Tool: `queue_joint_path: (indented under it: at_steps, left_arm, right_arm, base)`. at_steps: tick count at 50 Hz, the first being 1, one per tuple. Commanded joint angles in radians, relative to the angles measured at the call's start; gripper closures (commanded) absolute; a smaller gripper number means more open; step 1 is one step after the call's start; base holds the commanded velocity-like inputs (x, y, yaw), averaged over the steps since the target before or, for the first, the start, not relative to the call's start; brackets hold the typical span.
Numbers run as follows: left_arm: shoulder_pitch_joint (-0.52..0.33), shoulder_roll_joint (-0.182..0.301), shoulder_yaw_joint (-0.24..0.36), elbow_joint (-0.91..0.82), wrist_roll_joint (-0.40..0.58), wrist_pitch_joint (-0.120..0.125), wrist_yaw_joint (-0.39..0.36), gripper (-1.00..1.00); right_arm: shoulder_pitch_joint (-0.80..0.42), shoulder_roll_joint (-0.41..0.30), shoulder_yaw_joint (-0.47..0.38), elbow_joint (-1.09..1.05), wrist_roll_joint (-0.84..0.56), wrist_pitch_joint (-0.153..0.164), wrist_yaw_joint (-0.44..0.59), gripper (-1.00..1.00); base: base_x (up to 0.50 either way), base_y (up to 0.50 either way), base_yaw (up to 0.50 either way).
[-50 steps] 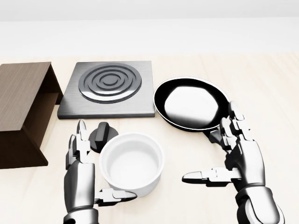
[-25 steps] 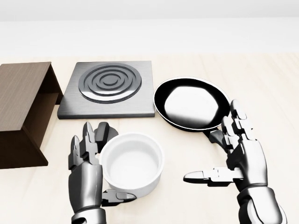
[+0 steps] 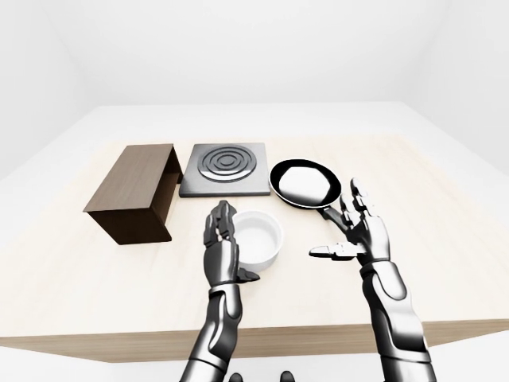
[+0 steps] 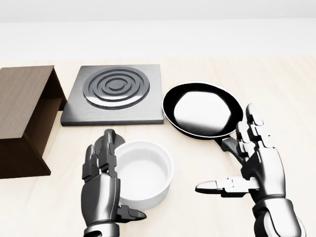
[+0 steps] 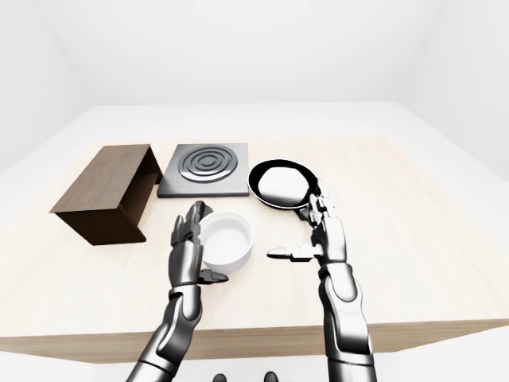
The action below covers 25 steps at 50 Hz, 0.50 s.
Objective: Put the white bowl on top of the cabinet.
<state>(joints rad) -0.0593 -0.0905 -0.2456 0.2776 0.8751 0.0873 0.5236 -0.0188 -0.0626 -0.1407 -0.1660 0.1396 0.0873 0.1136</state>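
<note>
The white bowl [image 4: 148,170] stands upright on the wooden table, low in the head view. My left hand [image 4: 121,177] is at the bowl's left side. Its fingers [image 4: 104,150] curl over the left rim and its thumb [image 4: 132,215] reaches along the bowl's near wall. My right hand [image 4: 227,158] is open and empty to the right of the bowl, palm facing it, apart from it. The dark brown cabinet [image 4: 22,98] lies at the left, its open side facing right; it also shows in the left-eye view [image 3: 135,179].
A grey hotplate [image 4: 116,91] with concentric rings lies above the bowl. A black frying pan [image 4: 202,108] sits to its right, its handle [image 4: 228,145] running behind my right hand. The table's near edge [image 3: 318,330] is close below my arms.
My left hand has moved right against the bowl and its fingers have curled in, covering the small black knob. The bowl has not moved. My right hand has barely shifted.
</note>
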Motion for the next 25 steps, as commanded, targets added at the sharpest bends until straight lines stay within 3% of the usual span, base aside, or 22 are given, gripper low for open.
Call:
queue_joint_path:
  at_steps: [1,11,25]
  left_arm:
    - [-0.01,-0.002,-0.005,0.023,0.059,0.0,0.0,-1.0]
    - [-0.053,-0.006,0.021,0.077,0.078,0.0,0.0,-1.0]
    - [-0.072,-0.002,0.01,0.133,0.15,0.0,0.0,-1.0]
  right_arm:
    - [0.004,0.001,0.0,-0.009,0.001,0.0,0.003,-1.0]
    - [-0.004,0.002,0.007,0.017,-0.006,0.0,0.001,-1.0]
    - [0.004,0.003,0.007,0.001,-0.004,0.0,0.004,-1.0]
  base:
    - [0.0,0.0,0.0]
    - [0.0,0.0,0.0]
    - [0.0,0.0,0.0]
